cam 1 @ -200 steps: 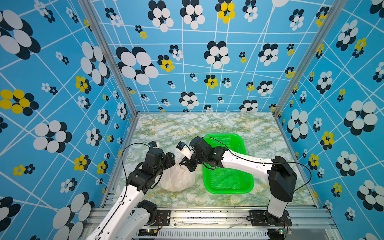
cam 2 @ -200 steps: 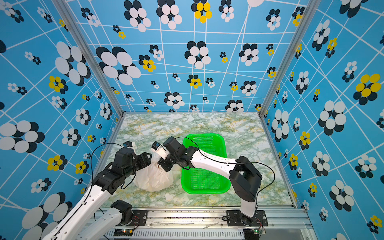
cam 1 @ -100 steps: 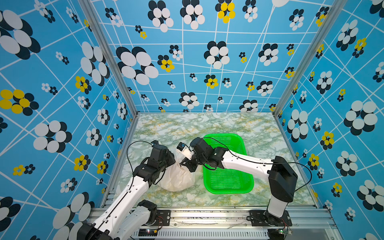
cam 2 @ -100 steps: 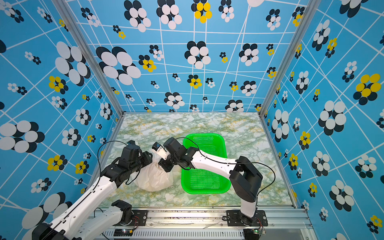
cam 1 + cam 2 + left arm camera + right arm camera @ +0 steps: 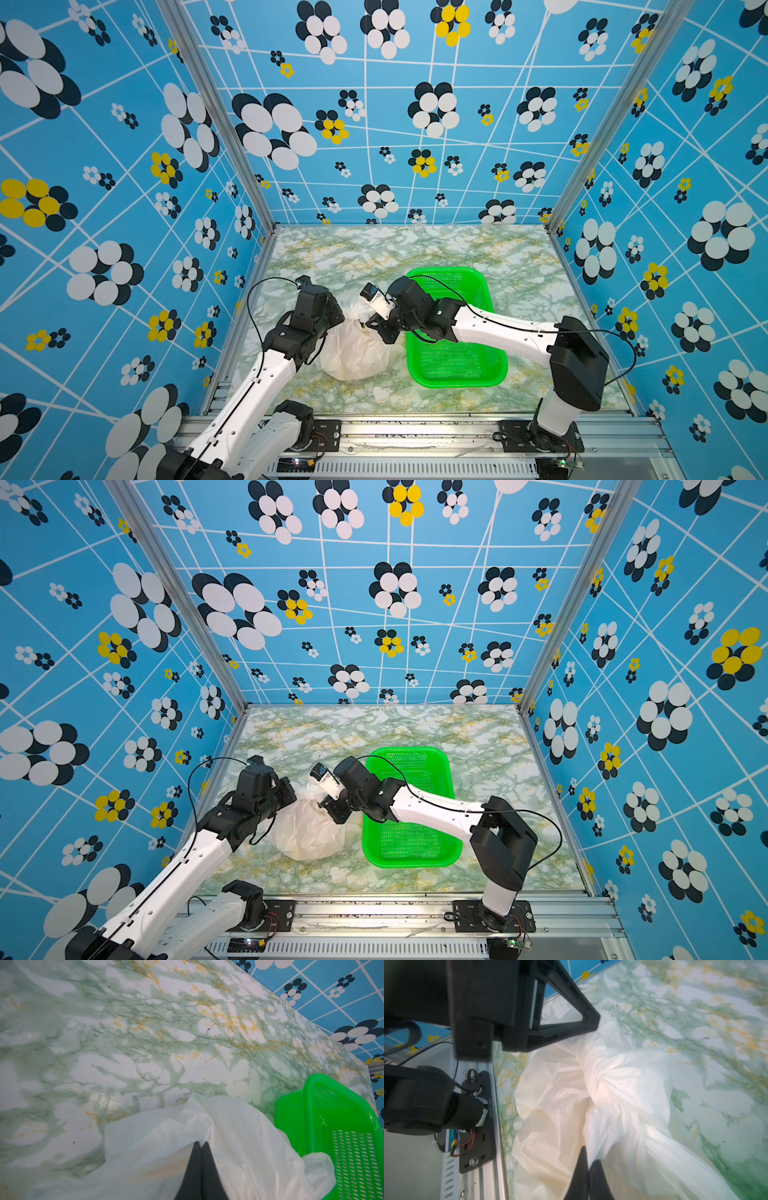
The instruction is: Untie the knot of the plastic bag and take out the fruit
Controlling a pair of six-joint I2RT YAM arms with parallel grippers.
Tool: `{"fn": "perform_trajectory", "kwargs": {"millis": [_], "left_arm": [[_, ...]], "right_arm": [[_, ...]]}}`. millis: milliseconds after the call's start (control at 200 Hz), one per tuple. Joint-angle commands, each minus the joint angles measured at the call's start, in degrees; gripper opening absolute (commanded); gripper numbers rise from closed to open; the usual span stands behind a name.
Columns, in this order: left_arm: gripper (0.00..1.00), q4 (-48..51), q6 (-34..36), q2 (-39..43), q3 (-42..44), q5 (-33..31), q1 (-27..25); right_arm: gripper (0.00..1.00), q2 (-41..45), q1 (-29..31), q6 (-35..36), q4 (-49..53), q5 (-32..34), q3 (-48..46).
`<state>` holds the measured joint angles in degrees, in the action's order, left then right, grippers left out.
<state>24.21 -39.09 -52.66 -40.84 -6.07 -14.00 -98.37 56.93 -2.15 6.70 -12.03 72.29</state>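
The white plastic bag (image 5: 357, 353) (image 5: 309, 833) lies bulging on the marbled table, left of the green basket. Its knot (image 5: 598, 1084) shows in the right wrist view as a twisted bunch on top of the bag. My left gripper (image 5: 200, 1142) (image 5: 340, 319) is shut on a fold of the bag at its upper left side. My right gripper (image 5: 588, 1157) (image 5: 368, 326) is shut on the bag's plastic just beside the knot, reaching over from the basket side. The fruit is hidden inside the bag.
A green mesh basket (image 5: 457, 380) (image 5: 411, 860) (image 5: 307, 1105) stands right of the bag, under my right forearm. Blue patterned walls close in the table on three sides. A metal rail (image 5: 415, 428) runs along the front edge.
My left arm has reached forward to the bag's upper left, and its jaws have closed on the plastic. The right arm and the bag have hardly moved.
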Motion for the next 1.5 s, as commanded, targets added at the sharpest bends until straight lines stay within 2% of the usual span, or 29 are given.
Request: {"fn": "perform_trajectory", "kwargs": {"millis": [0, 115, 320, 515, 725, 994, 1214, 1244, 1284, 1349, 1409, 1494], "left_arm": [[0.0, -0.04, 2.47, 1.5, -2.65, 2.17, 6.04], [0.0, -1.31, 2.61, 1.78, -3.22, 5.64, 10.35], [0.0, -0.81, 2.67, 2.87, -4.0, 5.14, 13.22], [0.0, 1.57, 3.38, 6.63, -3.59, 1.33, 14.19], [0.0, 2.0, 3.34, 9.4, -1.96, 0.65, 14.18], [0.0, 2.09, 3.52, 11.47, -0.45, -0.98, 14.18], [0.0, -0.71, 3.23, 13.2, 2.52, -1.15, 14.17], [0.0, -1.18, 3.19, 13.12, 2.73, -0.5, 14.09], [0.0, -1.66, 3.24, 12.9, 2.77, 0.65, 14.09], [0.0, -2.1, 3.42, 12.68, 2.75, 2.44, 14.0], [0.16, -2.85, 3.43, 13.13, 3.33, 3.86, 13.86], [0.47, -3.47, 3.44, 14.32, 4.1, 4.83, 13.25]], "right_arm": [[0.0, 3.31, -2.37, -3.42, -4.51, 4.82, -3.08], [0.0, 4.47, -3.36, -5.07, -7.36, 9.03, -5.84], [0.0, 5.08, -5.41, -7.99, -10.04, 14.23, -7.78], [0.0, 7.26, -6.74, -9.86, -13.25, 17.29, -10.69], [0.0, 10.63, -6.83, -9.55, -17.13, 20.83, -15.6], [0.0, 15.92, -6.84, -8.69, -23.72, 19.91, -23.69], [0.03, 17.42, -6.76, -6.14, -22.16, 20.33, -24.47], [0.06, 17.4, -6.74, -5.75, -21.76, 19.81, -24.16], [0.14, 17.26, -6.65, -5.28, -21.42, 18.83, -23.75], [0.42, 16.93, -6.33, -3.27, -20.43, 17.39, -22.81], [0.65, 16.8, -5.18, -0.58, -18.29, 17.85, -21.21], [0.8, 16.49, -3.48, 3.21, -14.74, 18.4, -18.07]]}}
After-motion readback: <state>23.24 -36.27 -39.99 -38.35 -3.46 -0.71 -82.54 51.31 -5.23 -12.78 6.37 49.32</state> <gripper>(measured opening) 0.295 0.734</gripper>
